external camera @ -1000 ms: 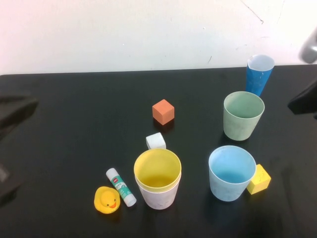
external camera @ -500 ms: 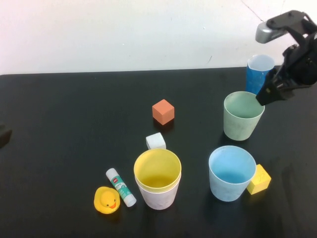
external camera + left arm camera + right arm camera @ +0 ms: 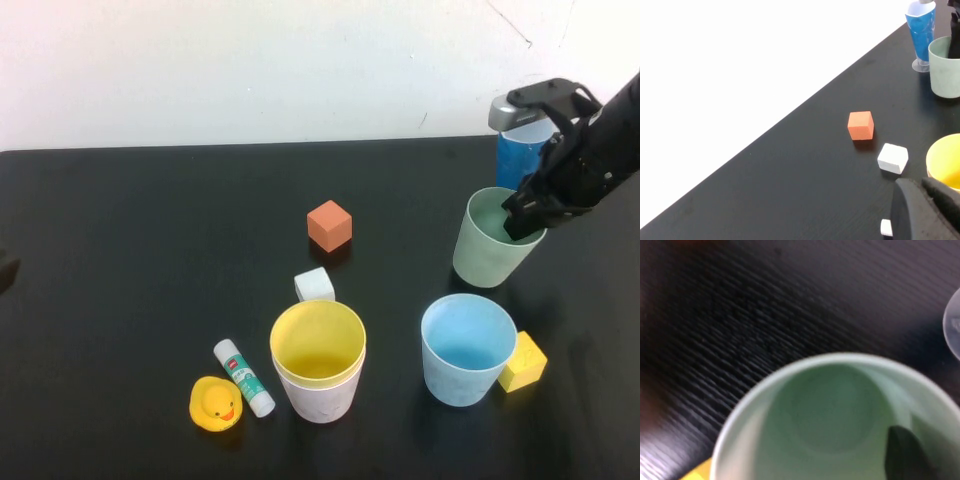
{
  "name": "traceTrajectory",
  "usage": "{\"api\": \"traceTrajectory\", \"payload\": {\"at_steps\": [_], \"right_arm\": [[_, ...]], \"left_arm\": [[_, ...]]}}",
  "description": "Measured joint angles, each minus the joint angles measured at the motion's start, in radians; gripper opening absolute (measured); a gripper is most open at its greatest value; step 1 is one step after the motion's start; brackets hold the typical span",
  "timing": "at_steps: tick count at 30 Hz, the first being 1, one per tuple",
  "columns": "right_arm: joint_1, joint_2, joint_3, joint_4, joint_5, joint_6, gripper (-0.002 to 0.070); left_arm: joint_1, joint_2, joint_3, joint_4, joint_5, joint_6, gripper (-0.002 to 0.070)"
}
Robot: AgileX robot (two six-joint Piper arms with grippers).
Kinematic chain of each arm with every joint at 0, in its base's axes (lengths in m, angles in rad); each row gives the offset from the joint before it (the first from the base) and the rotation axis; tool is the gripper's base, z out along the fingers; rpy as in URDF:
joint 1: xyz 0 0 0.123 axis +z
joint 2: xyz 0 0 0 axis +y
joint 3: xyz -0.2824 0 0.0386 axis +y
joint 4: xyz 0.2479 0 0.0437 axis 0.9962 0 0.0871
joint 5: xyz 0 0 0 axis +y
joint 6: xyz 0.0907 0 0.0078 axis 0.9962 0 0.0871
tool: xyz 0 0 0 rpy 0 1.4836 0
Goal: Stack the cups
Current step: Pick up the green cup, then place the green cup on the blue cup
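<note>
The right gripper [image 3: 524,222] sits at the sage green cup [image 3: 490,243], toward two o'clock on the black table [image 3: 150,250], with one finger dipped inside the mouth against the wall nearest the dark-blue cone [image 3: 521,150]. The cup leans slightly, so the finger seems to be pressing it; whether the jaws have already pinched the wall I cannot tell. A good grip needs the wall seated deep between the fingers before lifting straight up, clear of the cone just behind. The light blue cup [image 3: 468,348] stands at four o'clock, touching a yellow block [image 3: 524,362]. The yellow cup [image 3: 318,345], at six o'clock, already sits nested in the pink cup [image 3: 320,395]. The left gripper [image 3: 927,210] hangs back past the nine o'clock edge, its jaws shut.
</note>
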Motion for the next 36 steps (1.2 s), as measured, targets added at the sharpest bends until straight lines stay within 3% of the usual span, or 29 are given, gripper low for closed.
{"api": "traceTrajectory", "payload": {"at_steps": [2,4,11,17,23,30,36], "right_arm": [[0.000,0.000,0.000,0.016,-0.006,0.000,0.0060],[0.000,0.000,0.000,0.039,-0.009,-0.006,0.0032],[0.000,-0.051,-0.015,0.198,0.008,-0.084,0.0025],[0.002,-0.161,-0.145,0.243,0.207,-0.125,0.0025],[0.071,-0.310,-0.140,0.065,0.276,-0.096,0.0025],[0.258,-0.419,0.066,-0.076,0.278,-0.081,0.0024],[0.281,-0.372,0.142,-0.128,0.239,-0.076,0.0024]], "left_arm": [[0.000,0.000,0.000,0.002,0.000,0.000,0.0002],[0.000,0.000,0.000,0.002,0.000,0.000,0.0002],[0.000,0.000,0.000,0.002,0.000,-0.006,0.0002],[0.000,0.000,0.004,0.004,-0.001,-0.011,0.0002],[0.000,0.000,0.036,0.005,-0.010,-0.013,0.0002],[0.000,0.000,0.040,0.005,-0.088,-0.052,0.0001],[0.000,0.000,0.070,-0.010,-0.176,-0.054,0.0002]]}}
